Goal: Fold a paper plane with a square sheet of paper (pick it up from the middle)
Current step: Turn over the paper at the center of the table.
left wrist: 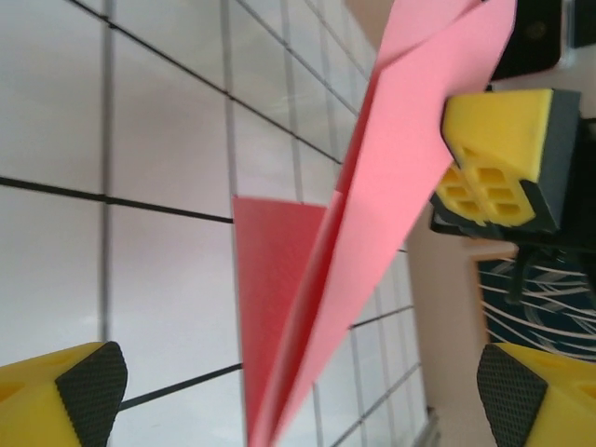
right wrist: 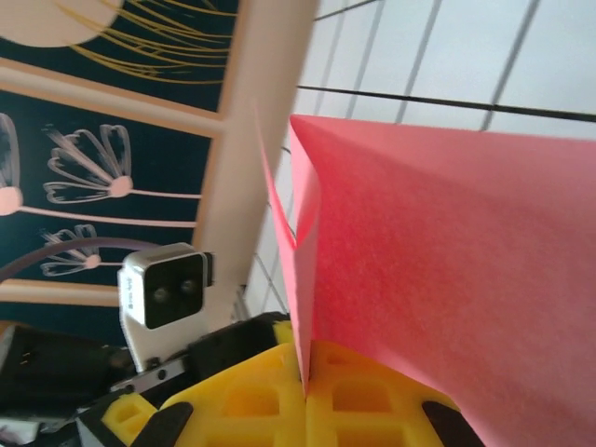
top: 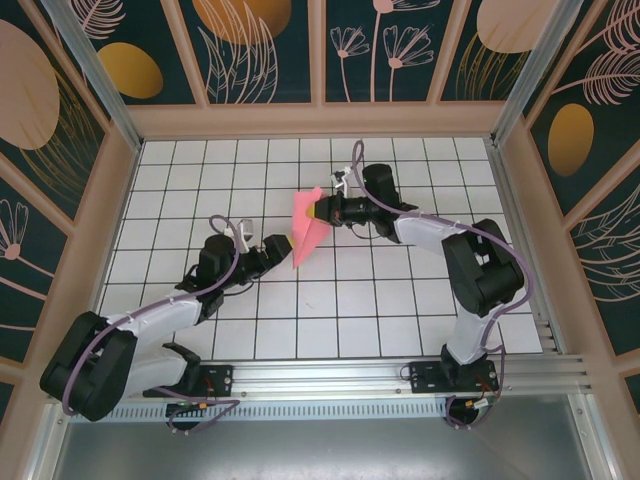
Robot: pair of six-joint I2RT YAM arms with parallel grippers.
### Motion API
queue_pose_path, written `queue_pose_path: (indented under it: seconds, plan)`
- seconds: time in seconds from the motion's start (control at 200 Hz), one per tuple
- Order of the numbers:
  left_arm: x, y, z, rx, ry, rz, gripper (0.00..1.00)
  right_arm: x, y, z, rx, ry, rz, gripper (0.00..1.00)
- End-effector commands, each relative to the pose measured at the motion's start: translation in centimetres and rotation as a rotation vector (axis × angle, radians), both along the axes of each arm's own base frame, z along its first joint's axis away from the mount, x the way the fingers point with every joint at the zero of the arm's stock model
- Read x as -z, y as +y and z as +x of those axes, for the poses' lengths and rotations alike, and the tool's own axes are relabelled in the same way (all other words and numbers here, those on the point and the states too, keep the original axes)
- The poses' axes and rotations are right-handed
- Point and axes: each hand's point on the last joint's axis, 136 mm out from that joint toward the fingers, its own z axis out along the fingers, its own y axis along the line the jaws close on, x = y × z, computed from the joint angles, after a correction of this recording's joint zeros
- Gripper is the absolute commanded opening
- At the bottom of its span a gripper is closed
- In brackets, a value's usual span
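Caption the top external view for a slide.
Right gripper pinches the pink paper plane while the open left gripper brackets its near tip.

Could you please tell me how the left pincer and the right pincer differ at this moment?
The right pincer is shut on the paper plane; the left pincer is open, its fingers apart on either side of it. The right pincer is towards the plane's wide far end, the left pincer by its narrow near tip. Both have yellow fingers.
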Motion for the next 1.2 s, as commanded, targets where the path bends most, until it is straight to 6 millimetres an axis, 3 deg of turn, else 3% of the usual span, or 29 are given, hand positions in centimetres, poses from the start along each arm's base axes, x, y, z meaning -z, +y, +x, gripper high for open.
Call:
queue_pose_path:
  seconds: [0.0, 0.195, 0.53, 0.761, 1.076, 1.191]
  plan:
    - [-4.2, -1.5, -0.2, 0.081, -0.098, -0.159, 0.96, -2.6, 0.2, -1.5, -0.085, -0.022, 0.098, 0.01]
    - [-5.4, -2.1, -0.1, 0.107, -0.124, -0.234, 0.94, -4.4, 0.4, -2.2, -0.128, -0.007, 0.163, 0.02]
    - [-4.6, -2.3, 0.3, 0.104, -0.105, -0.234, 0.92, -5.6, 0.5, -2.3, -0.145, 0.007, 0.191, 0.03]
    - [-5.0, -2.4, 0.4, 0.108, -0.127, -0.230, 0.51, -4.6, 0.6, -2.1, -0.142, 0.028, 0.175, 0.03]
    - [-5.2, -2.4, 0.5, 0.115, -0.156, -0.212, 0.20, -3.0, 0.6, -1.7, -0.124, 0.055, 0.123, 0.04]
    - [-5.3, -2.4, 0.5, 0.115, -0.166, -0.204, 0.12, -2.4, 0.3, -1.2, -0.100, 0.057, 0.093, 0.10]
